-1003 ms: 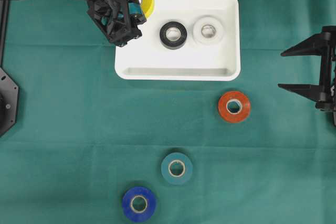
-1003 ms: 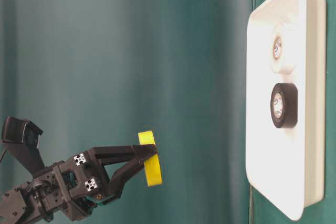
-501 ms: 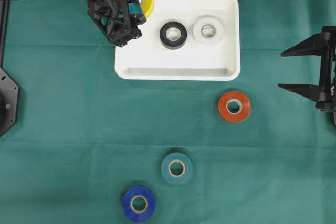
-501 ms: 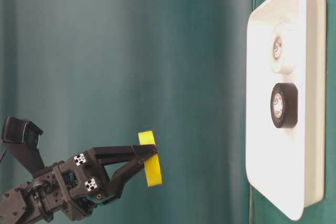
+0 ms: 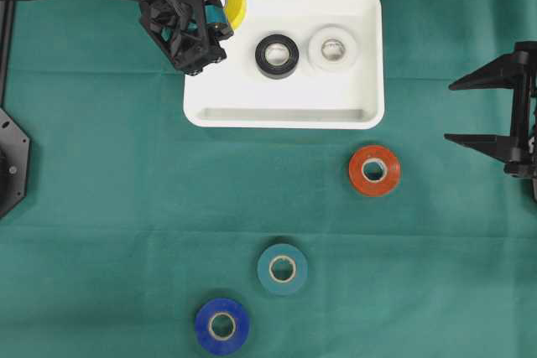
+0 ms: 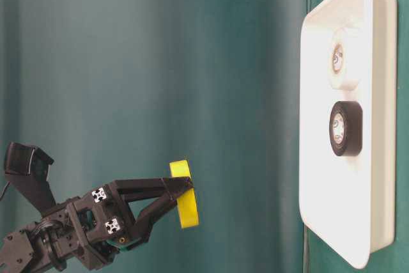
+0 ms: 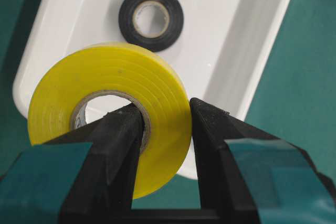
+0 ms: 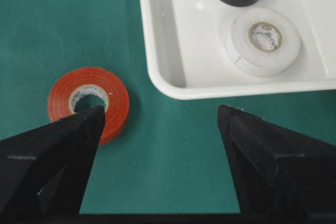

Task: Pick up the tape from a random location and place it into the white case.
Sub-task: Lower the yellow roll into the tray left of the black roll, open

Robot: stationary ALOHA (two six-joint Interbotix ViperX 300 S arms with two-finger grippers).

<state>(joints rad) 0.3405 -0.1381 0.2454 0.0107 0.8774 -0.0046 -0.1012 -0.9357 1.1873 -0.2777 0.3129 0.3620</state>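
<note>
Left gripper point(image 7: 163, 124) is pinching the yellow tape point(image 7: 113, 114) through its wall, one finger inside the core, holding it above the white case's point(image 5: 285, 111) far-left corner. Black tape point(image 5: 277, 55) and white tape point(image 5: 333, 48) are lying inside the case. Right gripper point(image 5: 491, 111) is idling, jaws spread, right of the case.

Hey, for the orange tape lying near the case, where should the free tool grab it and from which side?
The orange tape lies flat on the cloth with its core hole facing up. Probably best to come straight down from above with the open right tool, one finger in the hole and one outside, pinching the wall, as the left tool grips the yellow tape.
</note>
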